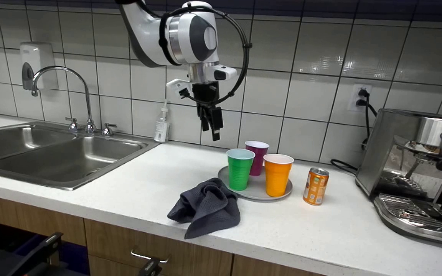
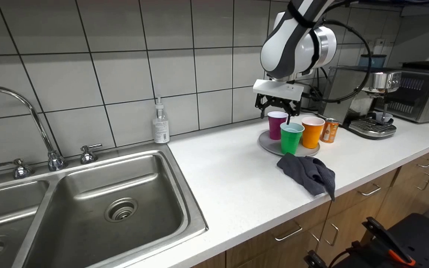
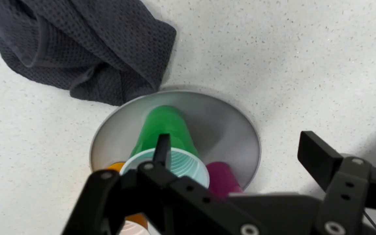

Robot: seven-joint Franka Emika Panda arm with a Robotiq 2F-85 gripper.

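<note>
Green cup point(image 1: 240, 173): upright on grey plate point(image 1: 256, 191), long axis vertical; below gripper point(image 1: 210, 133), partly hidden behind one jaw in wrist view; jaws spread, nothing held.

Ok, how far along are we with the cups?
Looks done: the green cup, orange cup and purple cup stand upright on the grey plate. In hand: nothing; the gripper is open and empty near them. Perhaps left: the orange can, standing beside the plate, and the dark cloth, bunched next to it.
</note>
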